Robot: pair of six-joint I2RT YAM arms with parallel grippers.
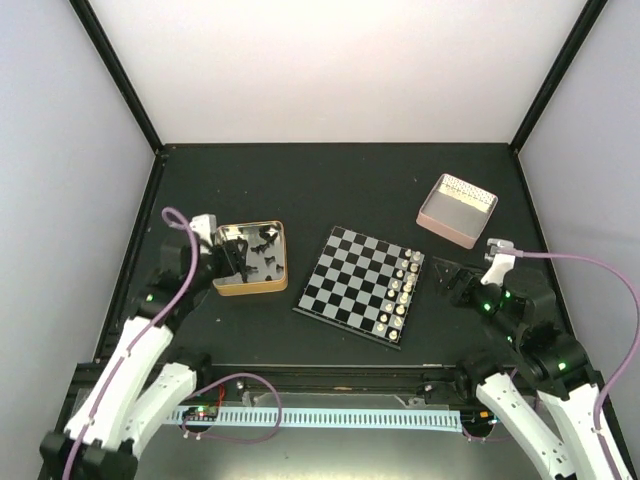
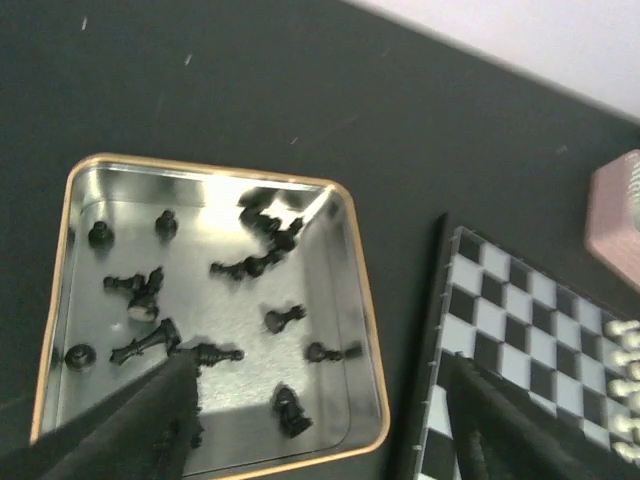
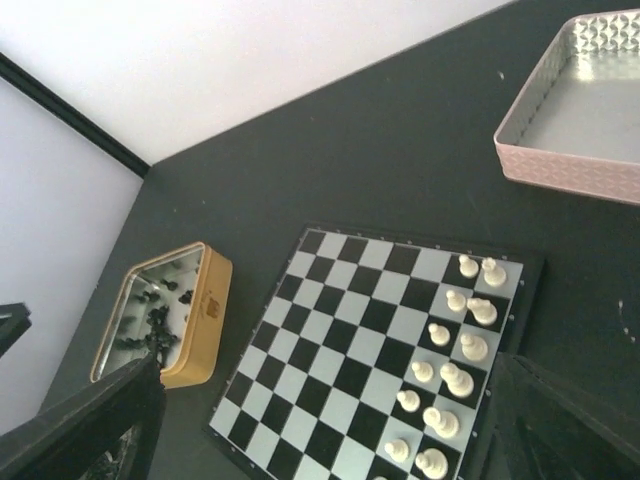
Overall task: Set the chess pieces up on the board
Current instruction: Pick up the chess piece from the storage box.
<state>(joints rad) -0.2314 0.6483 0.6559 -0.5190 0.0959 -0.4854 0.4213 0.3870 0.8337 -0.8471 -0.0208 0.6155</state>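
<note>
Found the board [image 1: 345,285] lying near the middle of the dark desk [image 1: 330,185], turned somewhat askew. Saw the chess pieces [image 2: 283,318] scattered inside a gold-rimmed tin [image 2: 340,290], set just left of the board and apart from it. Noted several of them tipped on their sides and a few upright. Spotted white pieces [image 3: 472,346] standing in two rows along the board's right-hand edge. Noticed a pink box [image 1: 445,228] beyond the board's far right corner, apart from it. Caught the left gripper [image 2: 318,362] poised over the tin, spread wide and pinching nothing, with one finger above the tin's floor and the other near the board's left rim. Could not tell whether the first finger's tip touched the fallen piece beside it. Caught the right gripper [image 3: 330,365] just right of the board, likewise spread wide and holding nothing, framing the board's squares and the white rows in its wrist view.
</note>
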